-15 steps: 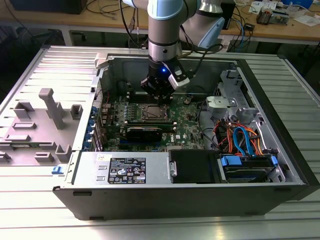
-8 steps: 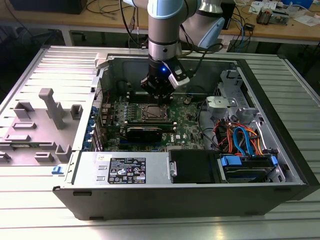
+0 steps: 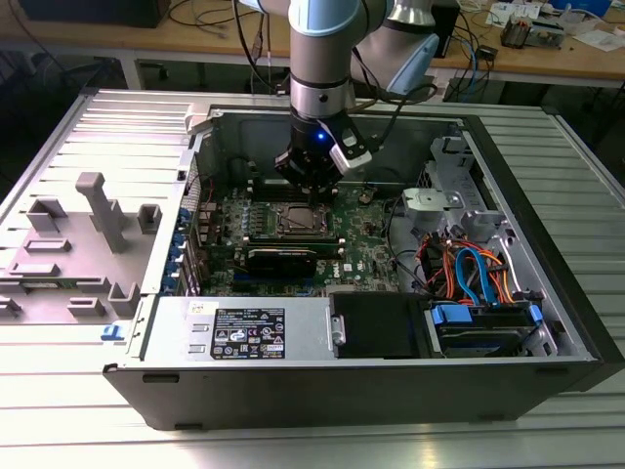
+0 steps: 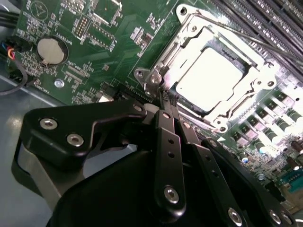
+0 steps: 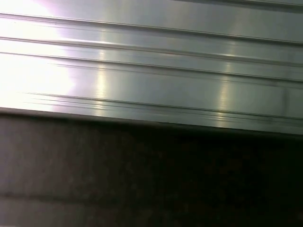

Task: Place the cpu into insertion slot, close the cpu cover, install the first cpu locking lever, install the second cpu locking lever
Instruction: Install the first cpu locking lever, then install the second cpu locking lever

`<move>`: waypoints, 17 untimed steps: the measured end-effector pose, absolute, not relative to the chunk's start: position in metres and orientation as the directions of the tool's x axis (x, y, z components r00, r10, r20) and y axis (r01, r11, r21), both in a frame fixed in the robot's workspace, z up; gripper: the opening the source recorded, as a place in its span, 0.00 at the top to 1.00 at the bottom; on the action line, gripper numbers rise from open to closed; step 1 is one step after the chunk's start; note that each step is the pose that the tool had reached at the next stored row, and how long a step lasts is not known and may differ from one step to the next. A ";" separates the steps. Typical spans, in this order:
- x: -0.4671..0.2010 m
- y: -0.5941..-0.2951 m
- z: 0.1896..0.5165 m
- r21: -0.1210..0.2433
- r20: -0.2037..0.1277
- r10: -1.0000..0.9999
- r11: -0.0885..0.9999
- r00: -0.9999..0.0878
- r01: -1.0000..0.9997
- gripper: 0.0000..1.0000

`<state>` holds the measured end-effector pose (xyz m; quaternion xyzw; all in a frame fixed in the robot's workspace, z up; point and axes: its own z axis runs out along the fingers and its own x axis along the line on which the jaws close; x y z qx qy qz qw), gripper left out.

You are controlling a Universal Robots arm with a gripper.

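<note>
The cpu (image 4: 210,78), with its bright silvery top, lies in the insertion slot (image 3: 301,221) on the green board. The cpu cover (image 4: 258,71) lies flat around it as a silver frame. A thin lever rod (image 4: 246,37) runs along one side of the socket. My gripper (image 4: 166,98) has its black fingers (image 4: 166,142) pressed together, with the tips just beside the socket's corner hinge (image 4: 154,79). I see nothing held between them. In the exterior view the gripper (image 3: 314,186) hangs directly over the back edge of the socket.
The open computer case (image 3: 547,293) has walls around the board. Long black memory slots (image 4: 279,19) flank the socket. Orange and blue cables (image 3: 469,269) and a drive bay fill the exterior view's right. A grey fixture (image 3: 93,210) stands on the ribbed table (image 5: 151,61).
</note>
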<state>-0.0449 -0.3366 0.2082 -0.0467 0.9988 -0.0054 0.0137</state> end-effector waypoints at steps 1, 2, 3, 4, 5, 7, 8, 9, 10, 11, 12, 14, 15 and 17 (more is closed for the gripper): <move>-0.045 -0.337 0.208 -0.012 -0.027 -0.093 0.996 -0.995 -0.093 0.89; -0.045 -0.337 0.208 -0.012 -0.027 -0.093 0.996 -0.995 -0.093 0.89; -0.045 -0.337 0.208 -0.012 -0.027 -0.094 0.996 -0.995 -0.093 0.89; -0.045 -0.337 0.208 -0.012 -0.027 -0.094 0.996 -0.995 -0.093 0.89; -0.045 -0.337 0.208 -0.012 -0.027 -0.094 0.996 -0.995 -0.093 0.89; -0.045 -0.338 0.208 -0.012 -0.027 -0.094 0.996 -0.995 -0.093 0.89; -0.045 -0.338 0.208 -0.012 -0.027 -0.094 0.996 -0.995 -0.093 0.89; -0.045 -0.338 0.208 -0.012 -0.027 -0.094 0.996 -0.995 -0.093 0.89; -0.045 -0.339 0.208 -0.012 -0.027 -0.094 0.996 -0.995 -0.093 0.89; -0.045 -0.339 0.208 -0.012 -0.027 -0.094 0.996 -0.995 -0.093 0.89; -0.045 -0.339 0.208 -0.012 -0.027 -0.094 0.996 -0.995 -0.093 0.89; -0.045 -0.341 0.208 -0.012 -0.027 -0.094 0.996 -0.995 -0.093 0.89; -0.045 -0.341 0.208 -0.012 -0.027 -0.094 0.996 -0.995 -0.093 0.89; -0.045 -0.343 0.208 -0.012 -0.027 -0.094 0.996 -0.995 -0.093 0.89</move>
